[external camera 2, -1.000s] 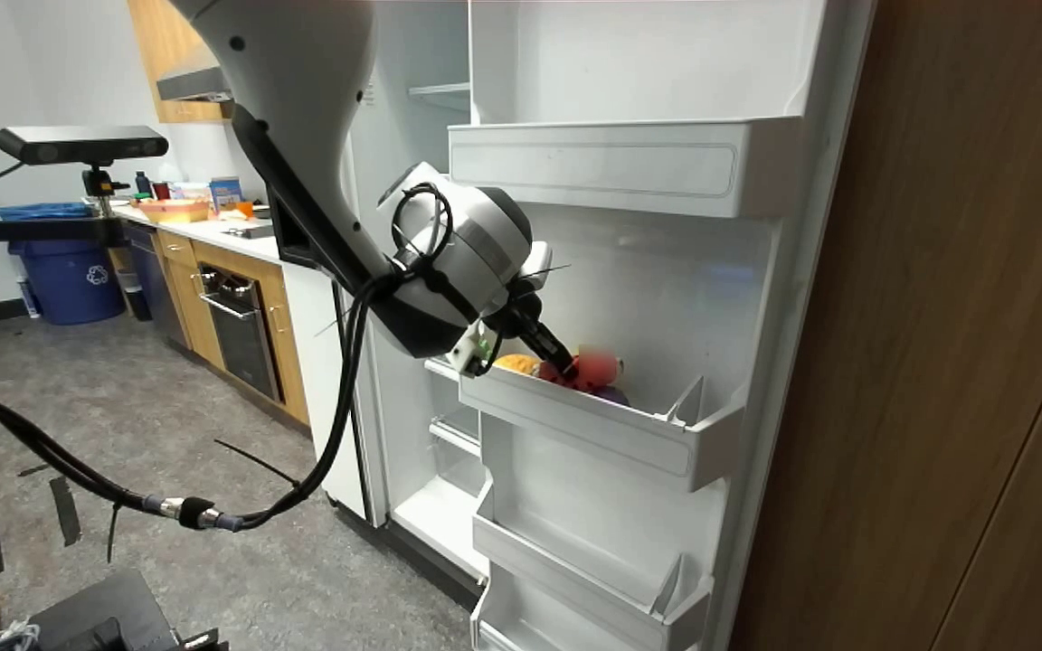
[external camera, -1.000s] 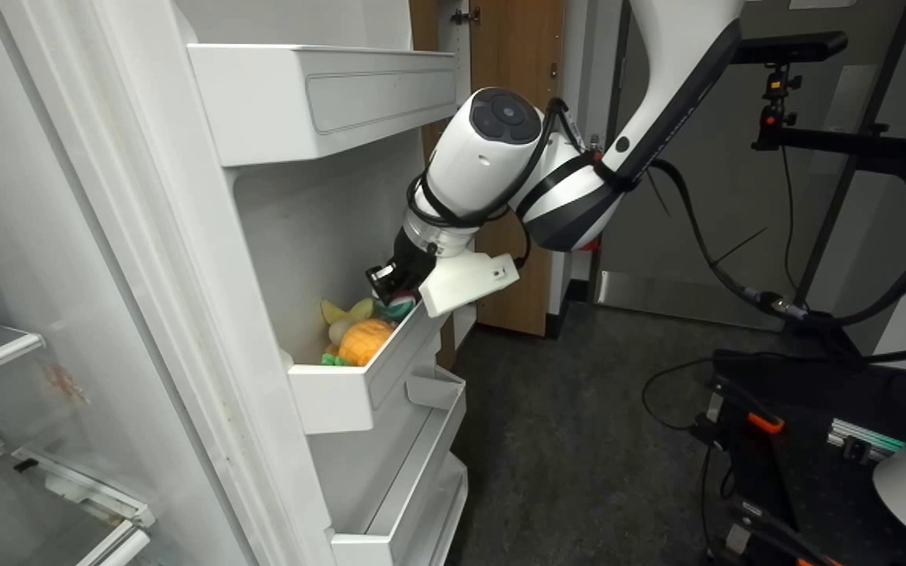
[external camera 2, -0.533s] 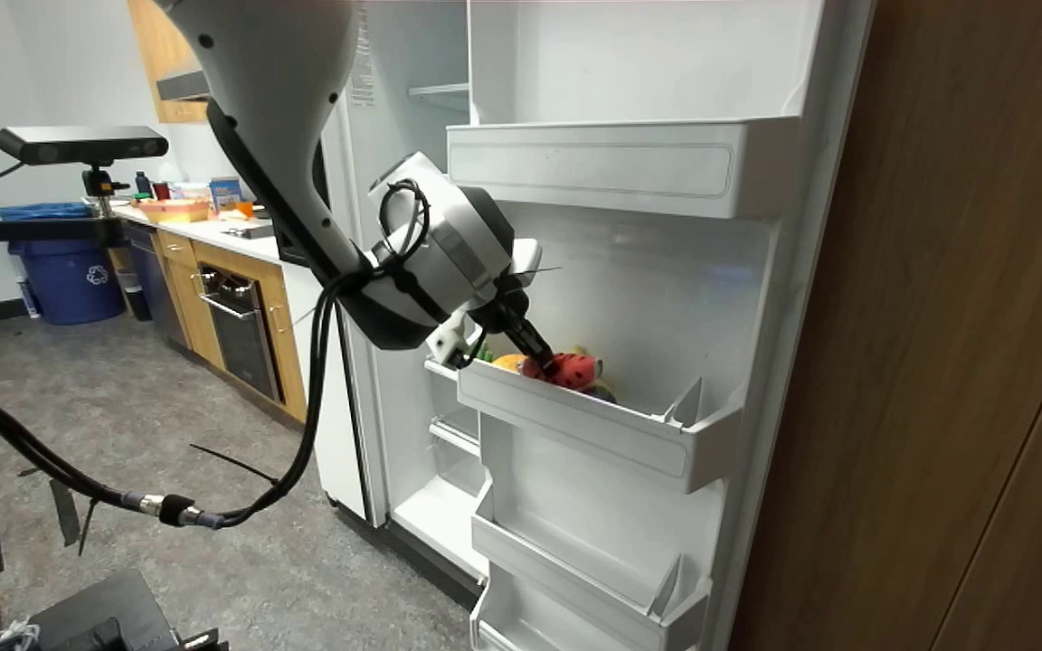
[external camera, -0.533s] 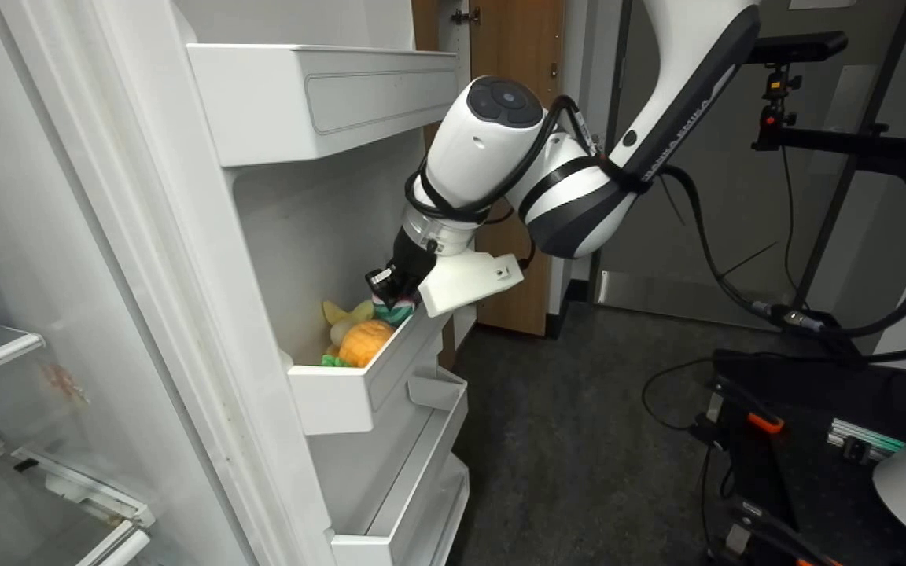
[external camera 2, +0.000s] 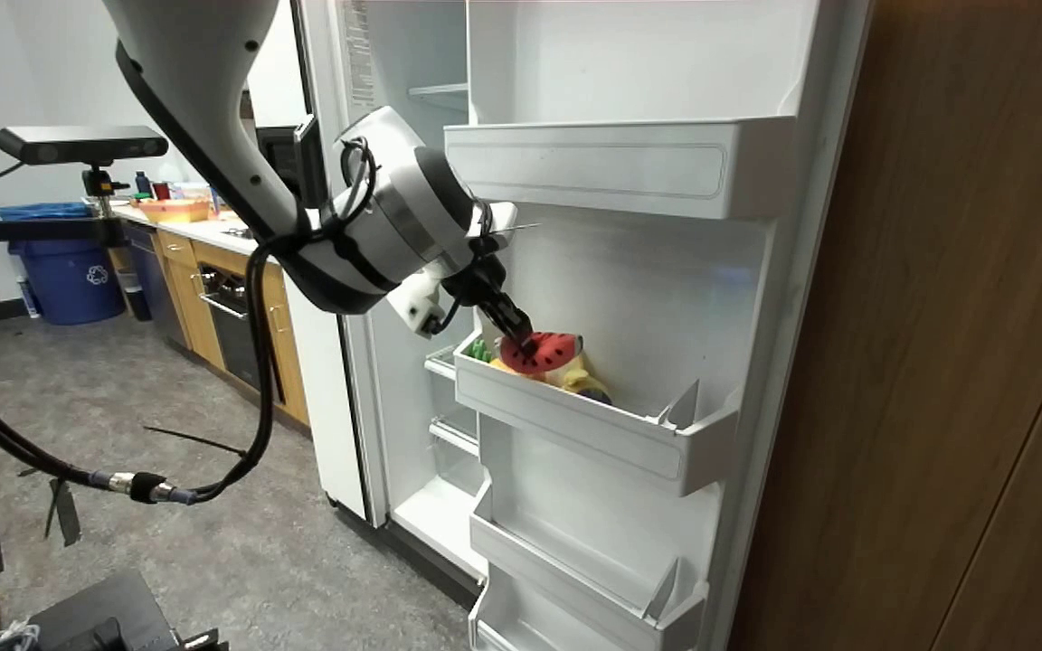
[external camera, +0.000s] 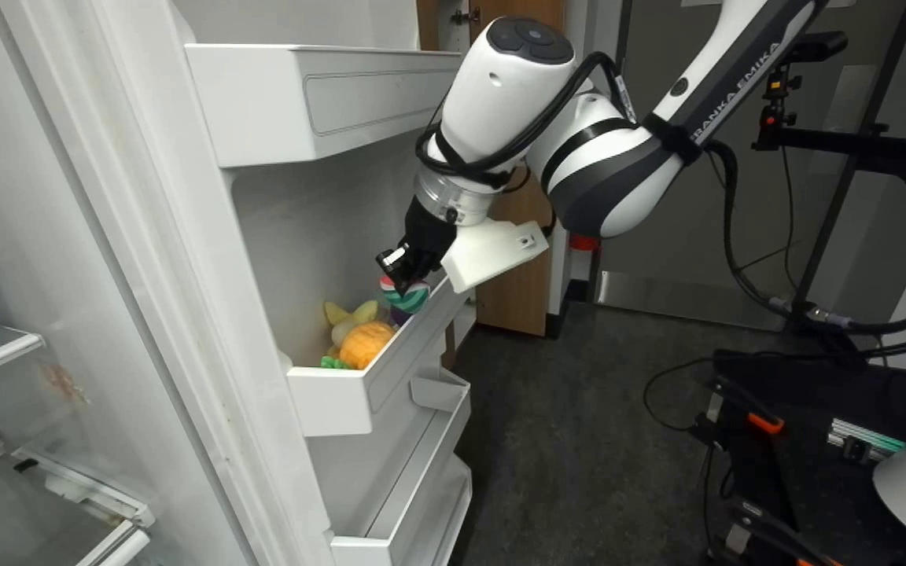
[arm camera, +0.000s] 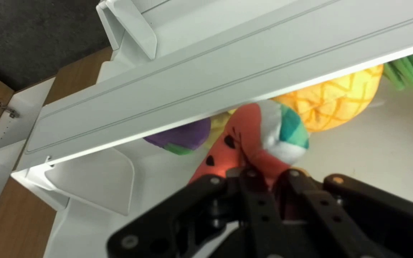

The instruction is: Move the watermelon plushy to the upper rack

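- My gripper point(arm camera: 271, 179) pinches the watermelon plushy point(arm camera: 255, 139).
- I see it over a white tray point(external camera: 410, 352).
- In an exterior view, the upper rack point(external camera: 378, 94) is at 11 o'clock from the plushy.

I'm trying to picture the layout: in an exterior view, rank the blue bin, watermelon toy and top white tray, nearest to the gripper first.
1. Watermelon toy: held in the gripper.
2. Top white tray: on the fridge door, above the gripper.
3. Blue bin: far across the room.

Watermelon plushy point(arm camera: 253, 141): red, black-seeded, pinched, creased. White upper rack point(external camera 2: 589, 169) above.
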Controlling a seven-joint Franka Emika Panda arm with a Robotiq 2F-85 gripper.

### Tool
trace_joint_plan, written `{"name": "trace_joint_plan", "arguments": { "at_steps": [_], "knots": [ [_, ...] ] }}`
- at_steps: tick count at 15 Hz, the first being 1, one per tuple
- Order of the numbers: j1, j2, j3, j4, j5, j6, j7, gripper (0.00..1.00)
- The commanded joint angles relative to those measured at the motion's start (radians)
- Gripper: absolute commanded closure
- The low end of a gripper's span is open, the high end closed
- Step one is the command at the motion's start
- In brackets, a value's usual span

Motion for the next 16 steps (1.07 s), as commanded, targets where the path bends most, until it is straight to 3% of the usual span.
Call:
{"name": "trace_joint_plan", "arguments": {
  "at_steps": [1, 7, 16],
  "knots": [
    [-0.029, -0.102, 0.049, -0.097, 0.181, -0.043, -0.206, 0.98],
    [-0.01, -0.2, 0.076, -0.165, 0.466, -0.121, -0.497, 0.98],
    [0.004, -0.29, 0.06, -0.187, 0.721, -0.327, -0.817, 0.98]
  ]
}}
